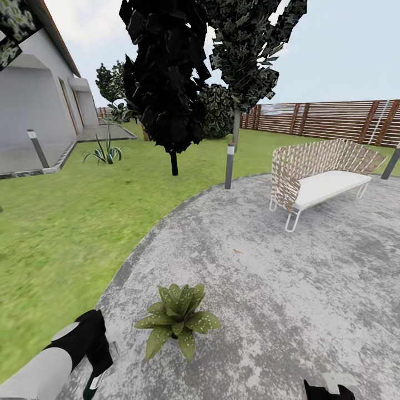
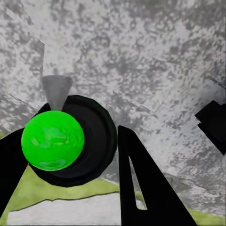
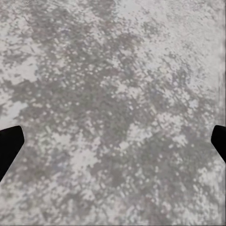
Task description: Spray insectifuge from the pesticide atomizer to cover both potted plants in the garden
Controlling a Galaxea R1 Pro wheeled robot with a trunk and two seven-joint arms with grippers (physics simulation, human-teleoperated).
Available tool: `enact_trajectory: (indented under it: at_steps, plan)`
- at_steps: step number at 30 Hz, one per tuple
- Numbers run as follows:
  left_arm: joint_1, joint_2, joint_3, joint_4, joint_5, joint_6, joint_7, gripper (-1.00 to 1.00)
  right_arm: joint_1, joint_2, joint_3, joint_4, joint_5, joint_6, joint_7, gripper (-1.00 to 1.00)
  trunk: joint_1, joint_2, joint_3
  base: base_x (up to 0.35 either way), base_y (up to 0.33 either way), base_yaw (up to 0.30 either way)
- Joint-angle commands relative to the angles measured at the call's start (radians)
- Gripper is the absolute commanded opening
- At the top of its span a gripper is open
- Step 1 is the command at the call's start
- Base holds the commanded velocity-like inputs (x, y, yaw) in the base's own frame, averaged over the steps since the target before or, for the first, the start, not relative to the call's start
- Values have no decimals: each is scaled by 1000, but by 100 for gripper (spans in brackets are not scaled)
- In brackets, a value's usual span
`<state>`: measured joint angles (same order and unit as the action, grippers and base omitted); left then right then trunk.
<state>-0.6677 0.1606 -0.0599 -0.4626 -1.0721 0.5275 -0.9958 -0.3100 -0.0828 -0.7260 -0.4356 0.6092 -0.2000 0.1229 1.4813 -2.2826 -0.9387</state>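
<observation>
Left claw (image 2: 70,150) clamps the pesticide atomizer (image 2: 66,139) low beside a potted plant (image 1: 178,319); right claw (image 3: 113,141) gapes wide, empty.

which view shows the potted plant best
The head view: the potted plant sits whole on the grey patio, its speckled leaves seen from above, just ahead of the left pincer. The left wrist view looks at the atomizer held in that pincer, the right wrist view at bare stone.
</observation>
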Motion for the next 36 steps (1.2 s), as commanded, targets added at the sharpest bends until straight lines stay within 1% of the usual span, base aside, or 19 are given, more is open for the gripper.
enact_trajectory:
  at_steps: [1, 3, 4, 6, 10, 15, 20, 21, 25, 27, 29, 31, 35, 36]
  plan:
    - [-6, 7, -12, -2, -1, 10, 1, -100, -1, 0, -3, 0, 6, -5, 7, 100, 0, 0, -1, 0, 0, 0]
    - [-18, 18, -15, -3, 4, 10, 6, -100, -4, 8, 1, 0, 6, -5, 7, 100, 0, 0, -1, 0, 0, 0]
    - [-12, 17, -15, -3, 9, 10, 7, -100, -5, 13, 1, 0, 6, -5, 7, 100, 0, 0, -1, 0, 0, 0]
    - [-1, 6, -18, -7, 13, 13, 7, -100, -5, 25, 1, 1, 7, -5, 7, 100, 0, 0, -1, 0, 0, 0]
    - [1, -17, -21, -20, 20, 20, 3, -100, -5, 47, -1, 7, 6, -6, 6, 100, 0, 0, -1, 0, 0, 0]
    - [-1, -45, -21, -21, 20, 30, 13, -100, -5, 47, -3, 13, 6, -7, 3, 100, 0, 0, -1, 0, 0, 0]
    - [-1, -74, -18, -17, 19, 60, 39, -100, -4, 42, -3, 14, 6, -7, 3, 100, 0, 0, -1, 0, 0, 0]
    - [0, -117, -19, -12, 16, 69, 41, -100, -3, 41, -3, 14, 6, -7, 3, 100, 0, 0, -1, 0, 0, 0]
    - [10, -108, -20, -4, 15, 69, 68, -100, -3, 41, -3, 14, 7, -7, 3, 100, 0, 0, -1, 0, 0, 0]
    - [16, -103, -18, -3, 19, 66, 112, -100, -3, 41, -3, 15, 7, -7, 3, 100, 0, 0, -1, 0, 0, 0]
    - [18, -108, -16, -3, 22, 65, 145, -100, -3, 41, -3, 15, 7, -7, 2, 100, 0, 0, -1, 0, 0, 0]
    - [19, -111, -14, -3, 23, 66, 155, -100, -3, 41, -3, 15, 7, -7, 2, 100, 0, 0, -1, 0, 0, 0]
    - [19, -101, -11, -3, 20, 70, 160, -100, -2, 41, -3, 14, 7, -7, 1, 100, 0, 0, -1, 0, 0, 0]
    - [20, -99, -6, -1, 21, 70, 161, -100, -2, 41, -3, 14, 7, -7, 2, 100, 0, 0, -1, 0, 0, 0]
